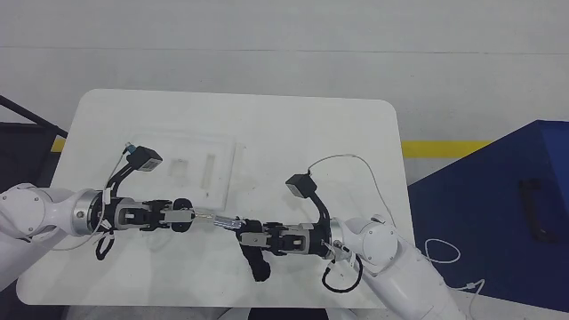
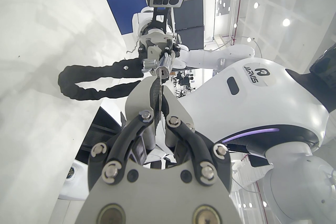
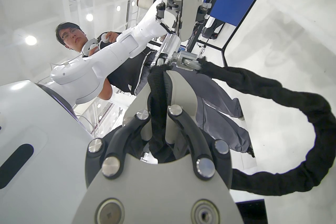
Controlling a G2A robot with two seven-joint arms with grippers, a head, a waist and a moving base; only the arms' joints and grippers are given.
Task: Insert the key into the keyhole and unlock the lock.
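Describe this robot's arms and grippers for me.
Left arm and right arm: glossy white shells. Left gripper and right gripper: pale fingers, black linkage bars with silver pins, grey metal bases. Each wrist carries a black camera; a thin white cable loops off the right arm.

The right gripper [image 3: 160,79] clamps the black cable [image 3: 288,95]. The lock body [image 3: 168,47] sits at its twelve o'clock, the cable looping away toward four.

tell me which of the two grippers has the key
The left gripper: a thin metal key is pinched in its jaws, aimed at the keyhole. The right gripper grips the black-sleeved lock cable instead.
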